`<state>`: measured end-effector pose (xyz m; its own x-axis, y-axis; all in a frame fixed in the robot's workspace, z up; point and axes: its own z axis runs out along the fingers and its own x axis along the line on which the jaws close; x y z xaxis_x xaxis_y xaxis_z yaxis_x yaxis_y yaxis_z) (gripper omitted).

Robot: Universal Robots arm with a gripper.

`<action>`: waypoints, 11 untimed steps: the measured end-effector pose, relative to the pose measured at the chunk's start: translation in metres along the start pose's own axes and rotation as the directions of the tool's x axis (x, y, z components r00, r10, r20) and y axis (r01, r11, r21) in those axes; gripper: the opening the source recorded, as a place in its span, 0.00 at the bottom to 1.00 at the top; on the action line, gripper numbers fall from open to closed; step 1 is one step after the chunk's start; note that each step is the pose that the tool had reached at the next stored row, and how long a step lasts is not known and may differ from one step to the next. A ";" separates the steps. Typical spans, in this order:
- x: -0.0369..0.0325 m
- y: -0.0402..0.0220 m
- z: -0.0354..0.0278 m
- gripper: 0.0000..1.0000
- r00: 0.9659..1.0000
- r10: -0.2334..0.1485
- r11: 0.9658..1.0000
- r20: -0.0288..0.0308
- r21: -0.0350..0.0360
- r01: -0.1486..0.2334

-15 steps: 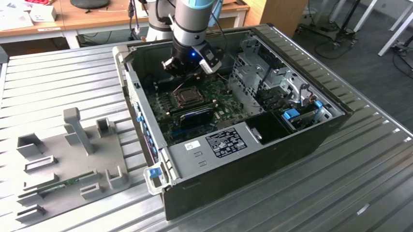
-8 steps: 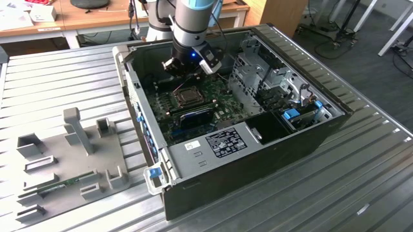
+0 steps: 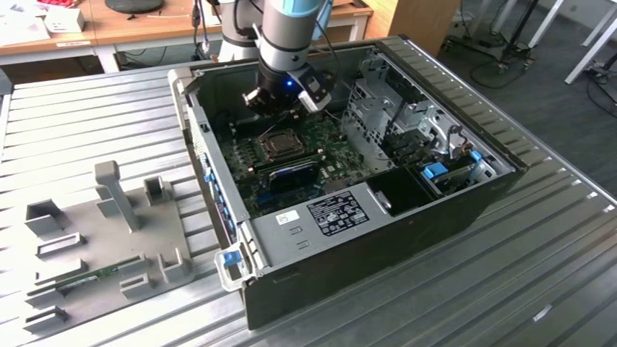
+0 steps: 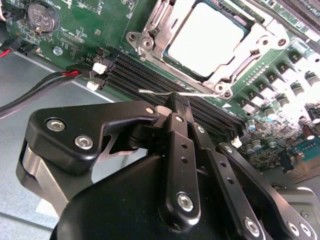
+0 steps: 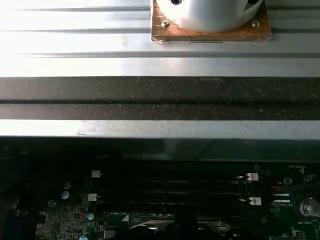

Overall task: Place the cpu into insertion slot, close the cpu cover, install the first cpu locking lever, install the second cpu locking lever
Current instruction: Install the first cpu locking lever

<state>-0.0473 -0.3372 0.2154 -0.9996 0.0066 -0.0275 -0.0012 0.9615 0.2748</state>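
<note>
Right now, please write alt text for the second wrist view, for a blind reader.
The black pincer, shut, has its tip at a thin silvery lever over the memory slots. Beyond, the cpu sits framed by its cover.

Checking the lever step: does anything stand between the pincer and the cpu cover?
Nothing visible blocks it. In the second wrist view, the pincer sits at a thin locking lever; only low memory slots lie between it and the cpu cover.
</note>
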 end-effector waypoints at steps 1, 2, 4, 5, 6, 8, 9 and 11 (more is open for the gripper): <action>-0.0002 -0.0001 0.0005 0.10 1.000 0.000 1.000 0.000 0.000 0.000; -0.0004 -0.0003 0.0009 0.10 1.000 0.000 1.000 0.000 0.000 0.000; -0.0007 -0.0005 0.0016 0.10 1.000 0.000 1.000 0.000 0.000 0.000; -0.0009 -0.0006 0.0019 0.10 1.000 0.000 1.000 0.000 0.000 0.000; -0.0010 -0.0007 0.0023 0.10 1.000 0.000 1.000 0.000 0.000 0.000; -0.0015 -0.0009 0.0032 0.10 1.000 0.000 1.000 0.000 0.000 0.000; -0.0017 -0.0010 0.0036 0.10 1.000 0.000 1.000 0.000 0.000 0.000; -0.0022 -0.0013 0.0045 0.10 1.000 0.000 1.000 0.000 0.000 0.000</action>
<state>-0.0450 -0.3372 0.2108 -0.9996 0.0066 -0.0275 -0.0012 0.9615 0.2747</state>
